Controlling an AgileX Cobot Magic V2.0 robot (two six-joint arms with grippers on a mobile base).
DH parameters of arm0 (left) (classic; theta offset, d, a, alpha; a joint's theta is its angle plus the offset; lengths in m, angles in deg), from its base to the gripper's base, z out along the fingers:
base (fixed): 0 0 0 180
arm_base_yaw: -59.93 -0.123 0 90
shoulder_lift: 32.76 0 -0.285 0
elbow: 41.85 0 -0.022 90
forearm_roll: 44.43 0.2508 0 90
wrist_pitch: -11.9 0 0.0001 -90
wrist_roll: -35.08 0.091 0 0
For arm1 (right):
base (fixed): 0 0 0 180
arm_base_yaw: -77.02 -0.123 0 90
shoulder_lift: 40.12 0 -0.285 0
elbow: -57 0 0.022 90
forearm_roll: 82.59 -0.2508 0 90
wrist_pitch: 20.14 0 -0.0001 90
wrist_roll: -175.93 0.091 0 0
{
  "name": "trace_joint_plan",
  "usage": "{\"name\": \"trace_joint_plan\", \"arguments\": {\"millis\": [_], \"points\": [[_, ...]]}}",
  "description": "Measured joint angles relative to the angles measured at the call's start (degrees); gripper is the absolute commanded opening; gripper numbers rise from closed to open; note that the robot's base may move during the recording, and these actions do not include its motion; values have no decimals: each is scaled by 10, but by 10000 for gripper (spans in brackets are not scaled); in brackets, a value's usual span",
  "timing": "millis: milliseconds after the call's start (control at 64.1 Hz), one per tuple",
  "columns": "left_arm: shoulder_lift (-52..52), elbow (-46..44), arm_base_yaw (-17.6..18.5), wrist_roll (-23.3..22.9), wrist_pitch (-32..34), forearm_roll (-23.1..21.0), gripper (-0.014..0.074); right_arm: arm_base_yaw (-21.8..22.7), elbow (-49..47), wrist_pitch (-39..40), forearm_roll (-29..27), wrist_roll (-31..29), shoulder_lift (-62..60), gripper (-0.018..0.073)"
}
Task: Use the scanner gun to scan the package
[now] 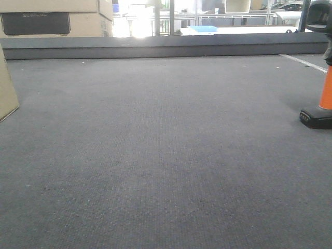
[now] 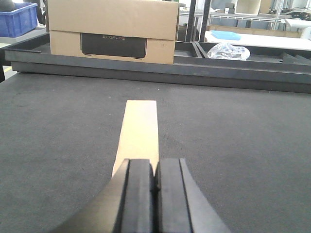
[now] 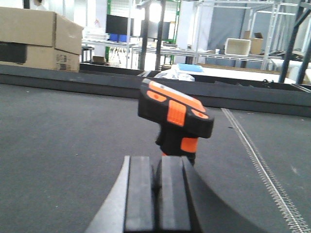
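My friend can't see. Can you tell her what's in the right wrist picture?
A scanner gun with a black head and orange buttons stands on a dark grey table, right in front of the right gripper, whose black jaws are pressed together. A big cardboard box sits far back on the left.

- At the bottom centre of your frame, the left claw (image 2: 155, 194) shows its two black fingers pressed together.
- Just above it, the package (image 2: 138, 133) shows as a narrow tan strip running up the dark table (image 2: 243, 145).
- At upper left sits a larger cardboard box (image 2: 114, 31) with a black panel.
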State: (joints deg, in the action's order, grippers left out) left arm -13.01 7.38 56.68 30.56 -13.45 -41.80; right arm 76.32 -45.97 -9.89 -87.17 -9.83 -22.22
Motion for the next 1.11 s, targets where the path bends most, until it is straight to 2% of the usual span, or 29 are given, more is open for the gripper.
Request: {"name": "trace_joint_plan", "arguments": {"millis": [405,795,1107], "points": [[0,0,0,0,0,0,-111,10,0,-54,13,2,-96,-169],[0,1,0,0,0,0,-111,10,0,-116,22,2,-100,-169],[0,1,0,0,0,0,-111,10,1,-120,22,5,-100,-169]]}}
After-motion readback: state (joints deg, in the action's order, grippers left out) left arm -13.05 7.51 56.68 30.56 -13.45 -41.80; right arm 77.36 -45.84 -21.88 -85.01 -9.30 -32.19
